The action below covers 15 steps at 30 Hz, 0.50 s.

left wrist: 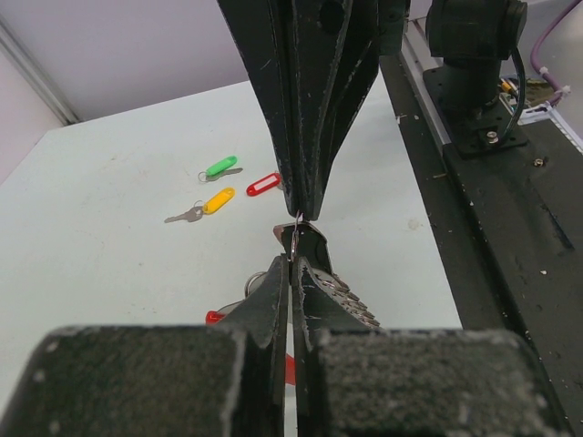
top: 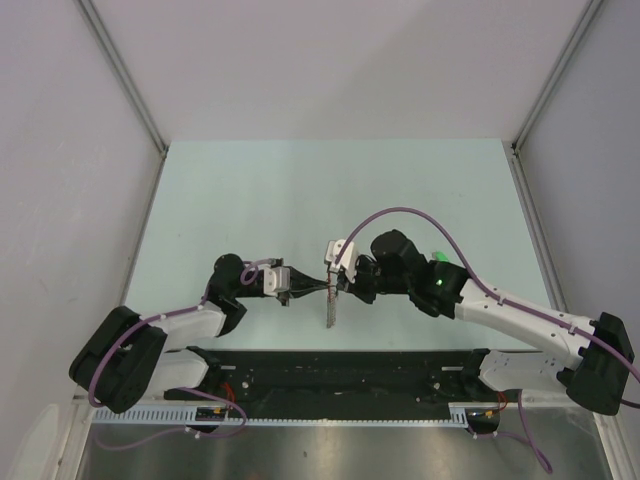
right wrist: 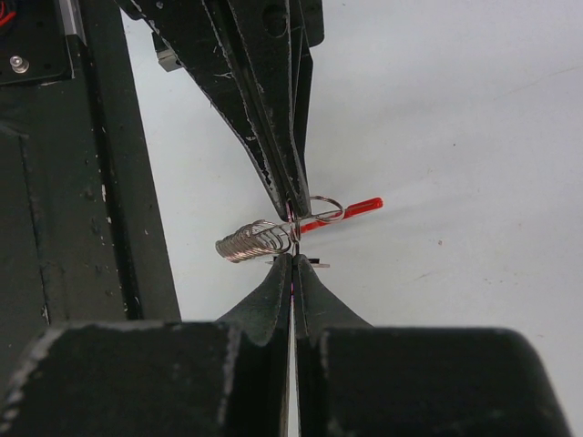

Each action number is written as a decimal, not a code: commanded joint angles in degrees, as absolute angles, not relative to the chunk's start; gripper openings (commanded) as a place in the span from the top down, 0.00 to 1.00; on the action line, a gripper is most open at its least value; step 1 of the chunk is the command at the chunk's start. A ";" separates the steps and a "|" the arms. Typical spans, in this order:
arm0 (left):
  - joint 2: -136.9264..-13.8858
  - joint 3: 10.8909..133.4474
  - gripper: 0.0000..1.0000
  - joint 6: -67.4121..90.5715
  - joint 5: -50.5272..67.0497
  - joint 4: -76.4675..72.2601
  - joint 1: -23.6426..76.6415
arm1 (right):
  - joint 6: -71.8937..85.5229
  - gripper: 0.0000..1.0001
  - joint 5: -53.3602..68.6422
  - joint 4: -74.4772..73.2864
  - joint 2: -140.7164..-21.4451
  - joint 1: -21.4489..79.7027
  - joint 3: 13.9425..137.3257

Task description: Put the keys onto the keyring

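- Fingers (left wrist: pixel 270 305) of the left gripper (left wrist: pixel 291 266) are pressed together, with no gap at the tips.
- The right gripper (right wrist: pixel 293 262) is clamped the same way, tip to tip with the left one over the near middle of the desk (top: pixel 300 190).
- The keyring (right wrist: pixel 250 241) sits right where the two sets of tips meet, pinched from both sides and lifted off the desk.
- In the right wrist view its silver rings bunch to one side of the tips and its red arc (right wrist: pixel 355 209) sticks out to the other.
- From above, the keyring hangs as a thin strip below the tips.
- Three keys (left wrist: pixel 217 201) lie loose on the desk beyond the grippers in the left wrist view: green (left wrist: pixel 221 167), red (left wrist: pixel 264 185) and yellow, near each other but apart.
- They are well clear of the keyring.
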State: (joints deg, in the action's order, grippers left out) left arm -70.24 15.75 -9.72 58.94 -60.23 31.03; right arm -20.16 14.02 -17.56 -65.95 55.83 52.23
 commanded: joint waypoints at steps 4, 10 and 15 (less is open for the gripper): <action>-69.96 17.75 1.00 -11.34 61.00 -62.05 32.17 | -21.00 1.00 15.12 -15.73 -66.53 56.87 55.46; -69.87 17.93 1.00 -11.34 61.17 -61.70 32.43 | -20.83 1.00 15.03 -15.56 -66.71 56.87 55.46; -69.78 17.93 1.00 -11.42 61.17 -61.52 32.69 | -20.66 1.00 14.85 -15.47 -66.80 56.87 55.46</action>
